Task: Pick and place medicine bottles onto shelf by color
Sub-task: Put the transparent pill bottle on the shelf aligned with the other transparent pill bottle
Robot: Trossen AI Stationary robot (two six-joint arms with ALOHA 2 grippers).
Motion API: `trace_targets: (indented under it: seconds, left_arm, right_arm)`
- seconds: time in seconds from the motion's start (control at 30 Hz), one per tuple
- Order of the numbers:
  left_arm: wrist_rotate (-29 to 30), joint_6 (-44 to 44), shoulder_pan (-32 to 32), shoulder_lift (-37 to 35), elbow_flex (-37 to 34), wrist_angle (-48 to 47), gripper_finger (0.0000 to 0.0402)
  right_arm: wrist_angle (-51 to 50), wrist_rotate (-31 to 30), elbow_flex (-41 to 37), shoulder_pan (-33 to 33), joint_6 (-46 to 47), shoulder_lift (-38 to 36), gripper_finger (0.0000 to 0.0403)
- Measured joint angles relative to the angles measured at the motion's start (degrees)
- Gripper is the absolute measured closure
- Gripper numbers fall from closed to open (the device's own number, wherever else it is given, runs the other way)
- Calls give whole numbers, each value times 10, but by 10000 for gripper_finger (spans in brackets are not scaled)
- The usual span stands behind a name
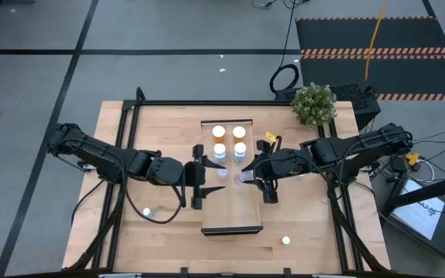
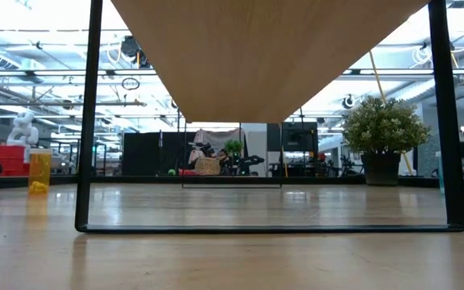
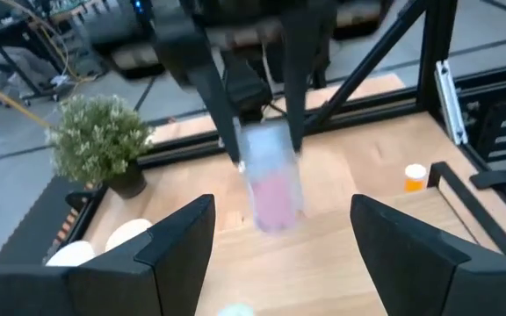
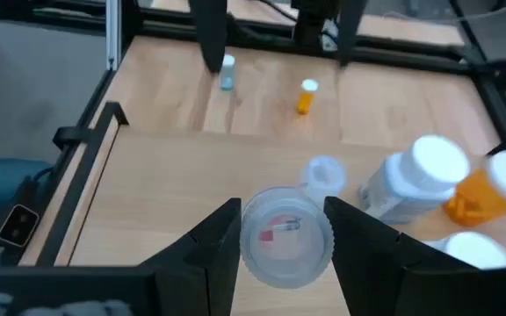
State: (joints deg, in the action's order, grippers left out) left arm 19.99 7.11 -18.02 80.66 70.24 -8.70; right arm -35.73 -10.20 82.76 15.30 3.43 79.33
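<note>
Over the light-wood shelf (image 1: 232,220), the right gripper (image 4: 275,230) holds a clear medicine bottle (image 4: 285,237) clamped between its fingers (image 4: 209,246), clear end toward the wrist camera. Facing it across the shelf, the left gripper (image 3: 279,233) hovers with fingers (image 3: 178,237) spread wide around nothing. Four white-capped bottles (image 1: 229,140) stand grouped at the shelf's far end, beyond both sets of fingers. An orange bottle (image 4: 307,96) and a pale one (image 4: 227,72) stand on the desk (image 1: 145,131) beyond the left fingers.
</note>
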Motion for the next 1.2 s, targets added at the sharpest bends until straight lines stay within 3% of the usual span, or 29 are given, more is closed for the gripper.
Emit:
trace_targets:
  seconds: [0.13,0.5,1.2]
  left_arm:
    - [12,-6,4,1,0,-5,133]
    - [39,-15,3,-3,0,-33,133]
    - [47,-27,20,-3,0,-63,133]
  right_arm:
    - [-20,5,7,-22,-11,-1,253]
    - [-28,106,9,-82,-12,31,253]
    - [-95,119,9,-111,-73,75,253]
